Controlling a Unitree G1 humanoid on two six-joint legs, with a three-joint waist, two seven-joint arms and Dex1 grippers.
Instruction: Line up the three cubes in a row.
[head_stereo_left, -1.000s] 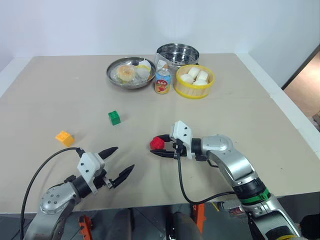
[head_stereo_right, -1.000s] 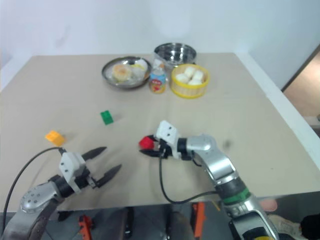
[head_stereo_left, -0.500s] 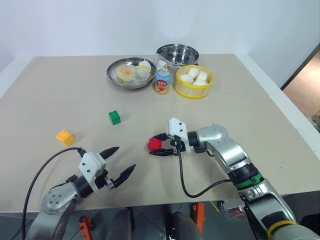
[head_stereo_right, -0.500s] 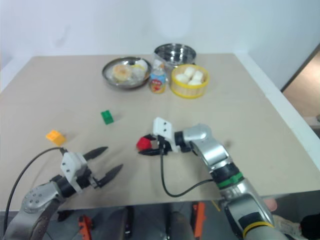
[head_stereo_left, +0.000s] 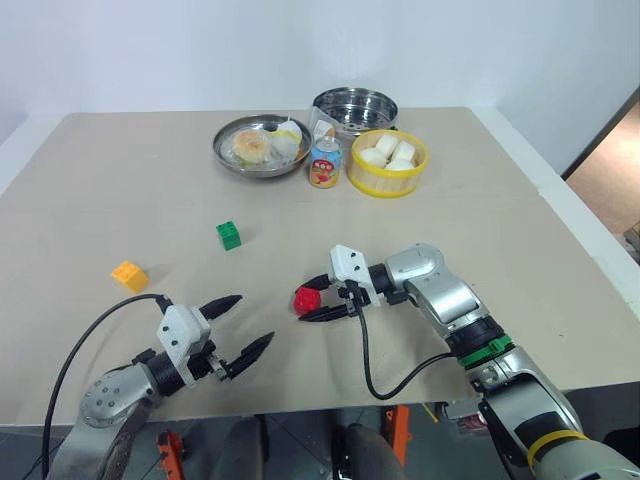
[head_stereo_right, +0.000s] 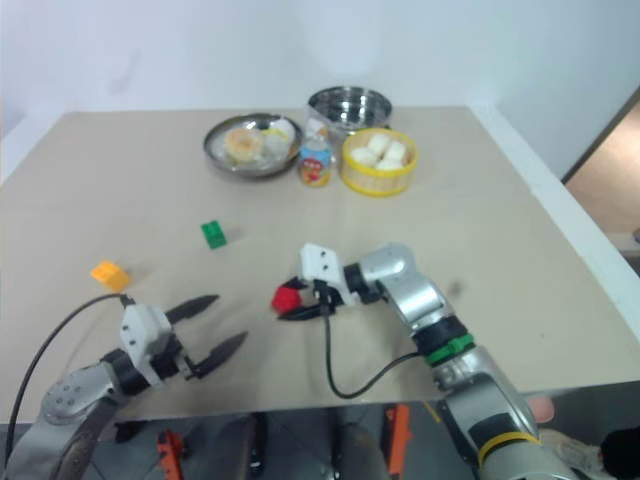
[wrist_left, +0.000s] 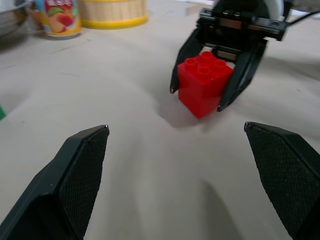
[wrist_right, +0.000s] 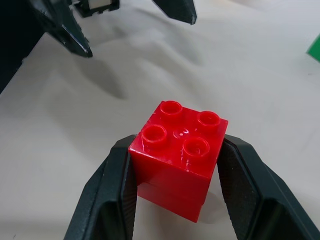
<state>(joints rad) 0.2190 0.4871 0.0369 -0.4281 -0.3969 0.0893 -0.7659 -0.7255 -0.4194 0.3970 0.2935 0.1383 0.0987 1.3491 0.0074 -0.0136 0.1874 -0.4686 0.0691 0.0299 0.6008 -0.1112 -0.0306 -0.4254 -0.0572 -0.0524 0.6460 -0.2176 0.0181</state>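
Beige table (head_stereo_left: 120, 180) against plain white walls; far side holds a steel plate (head_stereo_left: 262, 146), steel pot (head_stereo_left: 355, 105), yellow basket (head_stereo_left: 389, 164) of white buns and a small can (head_stereo_left: 324, 163) with a peach-picture label, writing unreadable. Right gripper (head_stereo_left: 322, 300) is clamped on the red cube (head_stereo_left: 307, 299) near table centre, studs up in the right wrist view. Left gripper (head_stereo_left: 244, 324) is spread wide and holds nothing; green cube (head_stereo_left: 228, 235) and orange-yellow cube (head_stereo_left: 129, 275) lie apart on the left.
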